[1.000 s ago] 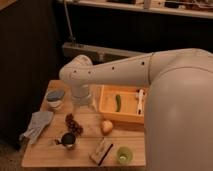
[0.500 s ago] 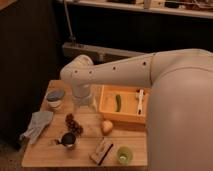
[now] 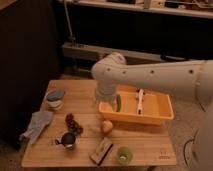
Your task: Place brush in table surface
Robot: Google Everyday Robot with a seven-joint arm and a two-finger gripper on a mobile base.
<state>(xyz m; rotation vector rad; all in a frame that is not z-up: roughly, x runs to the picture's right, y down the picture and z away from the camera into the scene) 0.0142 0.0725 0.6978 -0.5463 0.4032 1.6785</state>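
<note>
The brush is a slim white stick lying inside the yellow-orange bin, next to a small green vegetable. The bin stands on the light-brown wooden table surface at the back right. My white arm reaches in from the right and bends down at its elbow. My gripper hangs at the bin's left end, to the left of the brush, mostly hidden by the wrist.
On the table are a bowl, a grey cloth, dark grapes, a metal cup, a round yellowish fruit, a tan wooden block and a green cup. Dark shelving stands behind.
My arm has swung to the right, so the gripper now hangs at the bin's left end and more of the bin shows. The brush and other items have not moved.
</note>
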